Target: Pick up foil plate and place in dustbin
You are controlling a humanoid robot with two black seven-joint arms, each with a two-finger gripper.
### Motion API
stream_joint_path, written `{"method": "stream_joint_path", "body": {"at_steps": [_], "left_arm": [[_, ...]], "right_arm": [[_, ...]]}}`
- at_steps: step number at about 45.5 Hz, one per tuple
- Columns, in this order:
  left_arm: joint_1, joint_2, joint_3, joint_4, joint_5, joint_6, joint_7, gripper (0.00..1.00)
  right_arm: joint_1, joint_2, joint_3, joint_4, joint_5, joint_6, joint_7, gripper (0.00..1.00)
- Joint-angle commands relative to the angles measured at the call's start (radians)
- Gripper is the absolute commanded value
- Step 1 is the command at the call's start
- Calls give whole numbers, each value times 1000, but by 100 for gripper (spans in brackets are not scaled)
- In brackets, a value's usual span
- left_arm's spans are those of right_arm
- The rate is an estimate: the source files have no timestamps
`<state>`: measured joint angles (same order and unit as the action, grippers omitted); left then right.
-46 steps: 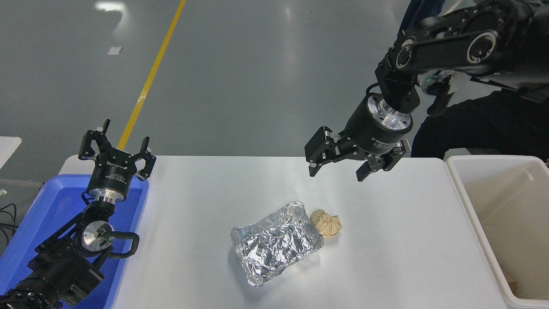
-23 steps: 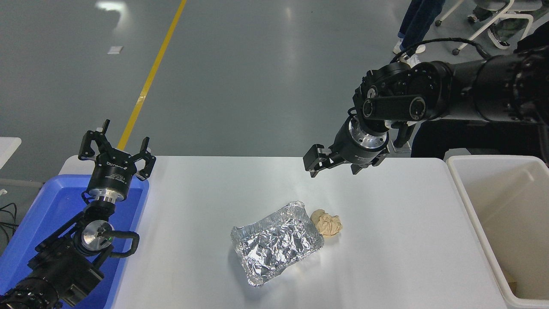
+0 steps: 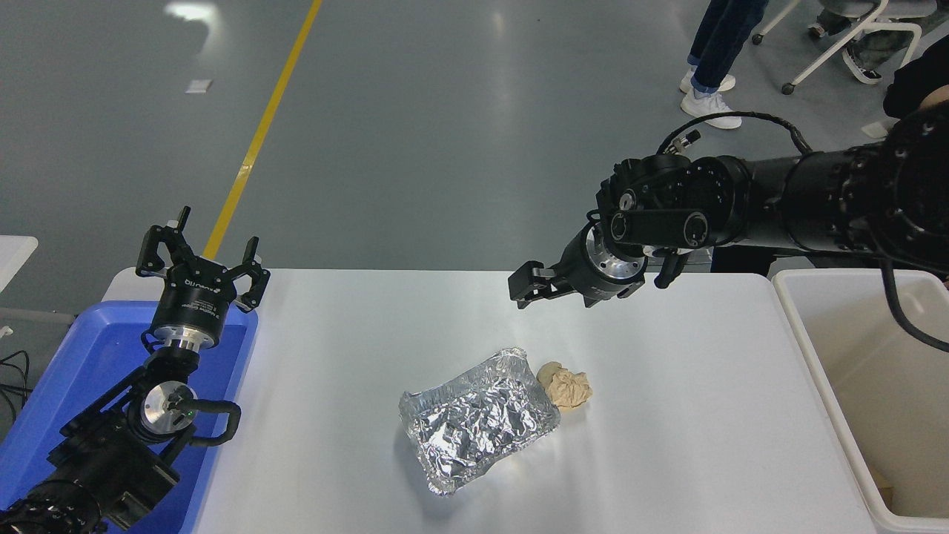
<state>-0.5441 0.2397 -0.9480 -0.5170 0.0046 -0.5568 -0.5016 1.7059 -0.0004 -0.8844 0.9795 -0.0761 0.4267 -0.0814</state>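
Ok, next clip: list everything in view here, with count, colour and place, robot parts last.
foil plate: 1, shiny silver, crinkled, middle of the table, near edge.
paper lump: 1, tan, crumpled, against the plate's far right corner.
dustbin: 1, off-white with beige inside, right end of the table.
tub: 1, blue, left end of the table.
table: 1, white.
floor line: 1, yellow, on the grey floor beyond.
person's legs: dark trousers, white shoes, top right.
chair: 1, white frame, top right.
left gripper: black, open, parked over the tub.
right gripper: black, above the table's far side, aimed left; opening unclear.
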Motion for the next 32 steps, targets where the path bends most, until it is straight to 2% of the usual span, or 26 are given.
{"method": "stream_joint_path", "body": {"at_steps": [1, 9, 20, 32], "left_arm": [[0, 0, 0, 0, 0, 0, 0, 98], [0, 0, 0, 0, 0, 0, 0, 98], [0, 0, 0, 0, 0, 0, 0, 98], [0, 1, 0, 0, 0, 0, 0, 98]], "right_arm": [[-98, 0, 74, -42, 10, -16, 0, 100], [-121, 0, 147, -30, 25, -14, 0, 100], [-104, 0, 122, 119, 157, 0, -1, 100], [-124, 0, 120, 183, 234, -5, -1, 100]]}}
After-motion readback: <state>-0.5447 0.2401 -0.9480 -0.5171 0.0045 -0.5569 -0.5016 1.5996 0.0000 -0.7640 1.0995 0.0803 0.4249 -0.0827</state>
